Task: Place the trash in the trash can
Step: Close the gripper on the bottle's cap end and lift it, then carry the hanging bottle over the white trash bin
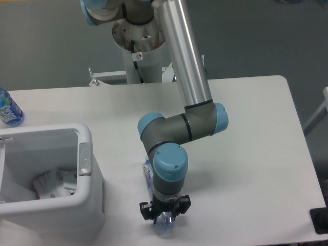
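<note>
We saw the pincer down over the crushed bottle on the counter, right of the trash can; whether it clamped, we couldn't tell. Its bluish label was unreadable. The paper wad lay inside the can.

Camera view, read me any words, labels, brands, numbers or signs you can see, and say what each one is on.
None can be read.
Upright blue-labelled water bottle: print too blurred.
Crushed clear plastic bottle: bluish label unreadable.
Crumpled white paper wad in the boxy white bin: print too small.
Small red-and-white sticker on the robot's white base column: illegible.
</note>
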{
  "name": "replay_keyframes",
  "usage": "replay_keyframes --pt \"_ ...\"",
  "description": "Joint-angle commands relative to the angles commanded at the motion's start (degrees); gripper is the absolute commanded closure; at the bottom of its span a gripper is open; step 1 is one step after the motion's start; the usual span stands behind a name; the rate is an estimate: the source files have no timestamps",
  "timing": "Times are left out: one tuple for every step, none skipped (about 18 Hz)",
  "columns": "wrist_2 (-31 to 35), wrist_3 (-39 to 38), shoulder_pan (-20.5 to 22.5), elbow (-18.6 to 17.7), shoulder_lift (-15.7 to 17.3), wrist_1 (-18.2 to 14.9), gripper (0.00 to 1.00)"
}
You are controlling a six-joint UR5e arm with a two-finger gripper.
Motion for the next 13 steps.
replay_keyframes --pt "0.0 -0.1 1.3 0.6 1.9 0.8 0.58" --pt "-0.3 -0.4 2.5 1.4 3.9 1.1 0.58" --pt "-1.0 -0.7 3.1 2.9 5.7 1.4 0.58" --pt "-2.4 -1.8 4.0 4.4 7.4 1.5 0.57" --pt "-4.6 -3.7 5.2 5.7 8.9 1.6 0.57" --pt "-6.9 -5.2 5.9 6.9 10.1 1.9 0.57" --pt "-8.2 -5.8 6.2 7.6 11.1 2.4 0.57" --pt "-8.9 -6.1 6.3 8.3 12.2 3.2 0.57" --pt "-9.6 -6.3 6.2 8.8 13.1 4.6 0.57" --pt "-10.5 -6.9 6.0 9.4 13.5 5.7 0.57" --pt "-11.3 -7.4 5.7 10.2 14.2 6.2 0.57" --pt "-11.9 -7.6 5.0 10.6 14.8 6.3 0.57" --pt "-12.1 -7.5 3.9 11.1 15.3 6.8 0.57"
